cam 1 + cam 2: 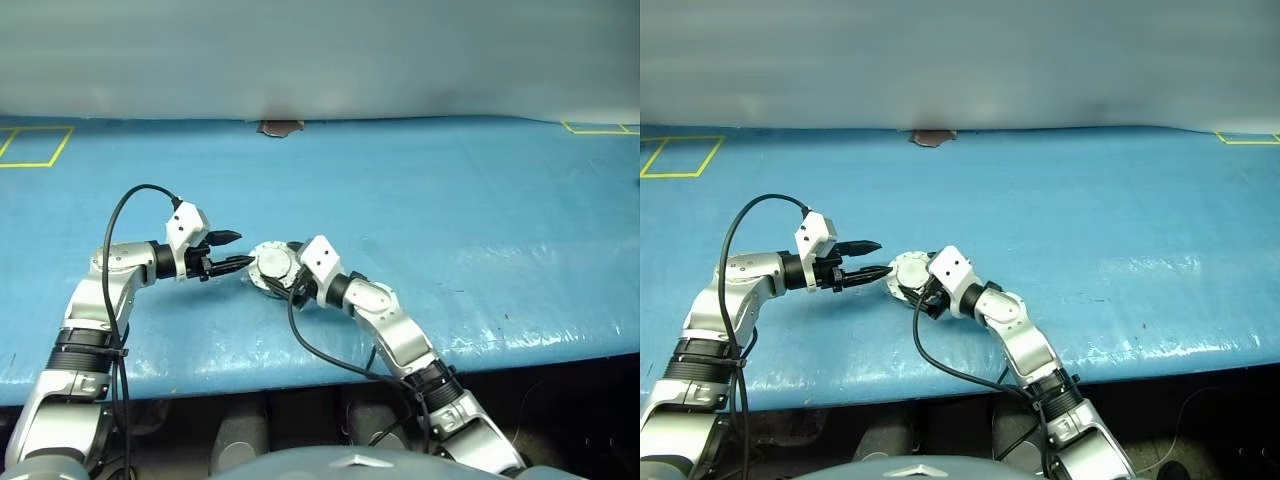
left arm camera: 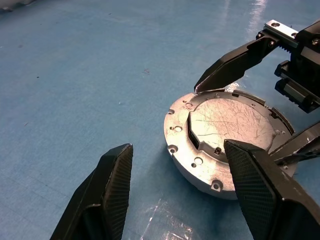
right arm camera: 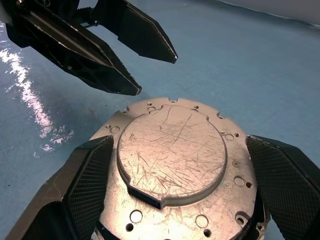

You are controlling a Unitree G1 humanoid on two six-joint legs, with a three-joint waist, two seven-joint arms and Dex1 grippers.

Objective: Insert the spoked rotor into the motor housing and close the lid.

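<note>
The right gripper (image 3: 175,190) stands wide open, its two black fingers flanking the motor housing (image 2: 200,167) on either side without clamping it. The left gripper (image 1: 232,251) is open too, holding nothing, its fingertips just beside the housing's rim. The lid (image 3: 172,152) lies shut, flat on the housing, its scratched pale face pointing straight up. The housing rests on the blue tabletop (image 1: 450,220), nearer the front edge, left of centre.

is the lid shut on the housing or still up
Shut. The lid lies flat on the housing, plain scratched outer face up, no windings showing. A thin seam at its edge remains.
</note>
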